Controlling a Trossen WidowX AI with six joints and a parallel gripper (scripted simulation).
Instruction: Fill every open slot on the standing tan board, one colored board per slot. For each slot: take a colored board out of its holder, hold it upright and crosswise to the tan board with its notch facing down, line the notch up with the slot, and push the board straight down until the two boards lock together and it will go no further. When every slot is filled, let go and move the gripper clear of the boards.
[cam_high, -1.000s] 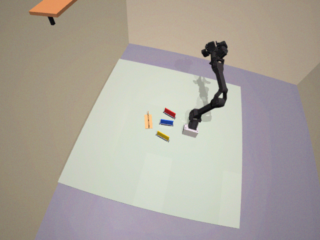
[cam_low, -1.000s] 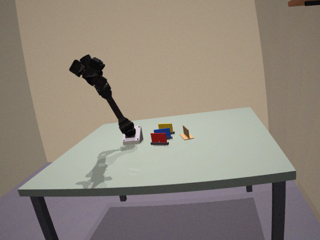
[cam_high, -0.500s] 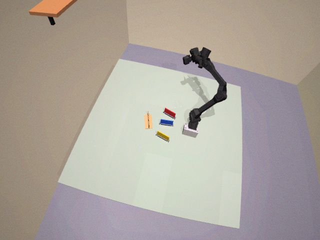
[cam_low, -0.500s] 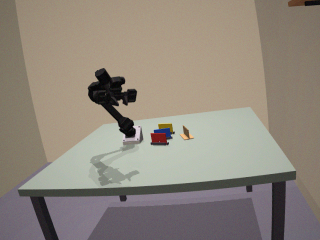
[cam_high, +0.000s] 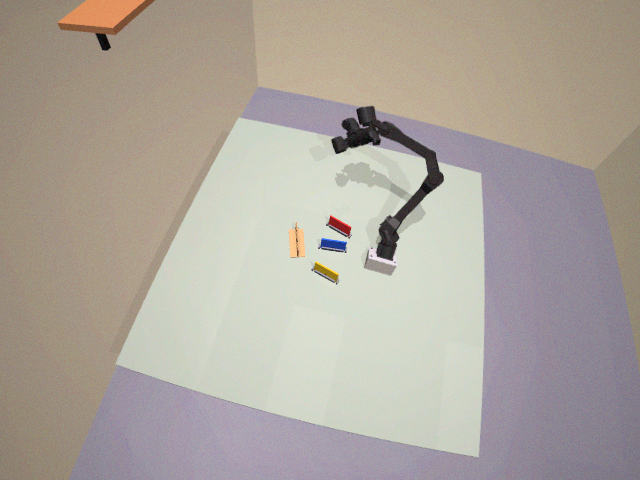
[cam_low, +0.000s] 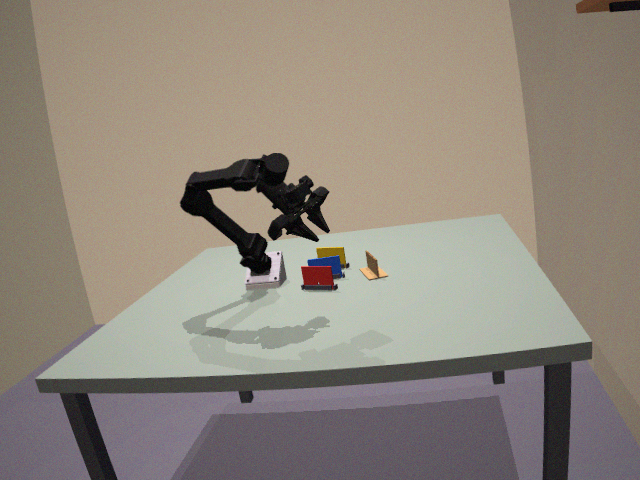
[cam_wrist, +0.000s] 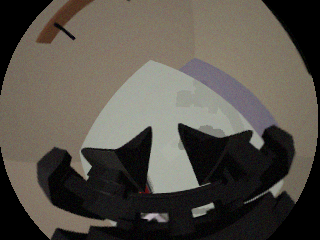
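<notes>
Three colored boards upright in holders in top view: red board (cam_high: 339, 226) (cam_low: 317, 276) far, blue board (cam_high: 333, 244) (cam_low: 325, 265) middle, yellow board (cam_high: 326, 272) (cam_low: 331, 254) near; tan board (cam_high: 297, 242) (cam_low: 372, 263) to left. Exterior view: gripper (cam_high: 338, 144) (cam_low: 323, 236) (cam_wrist: 165, 127) high, probably approaching red board; best square fingers to its faces before descending, grip centrally, lift straight. Wrist view: fingers part-spread, nothing between; red sliver low, so recenter first.
</notes>
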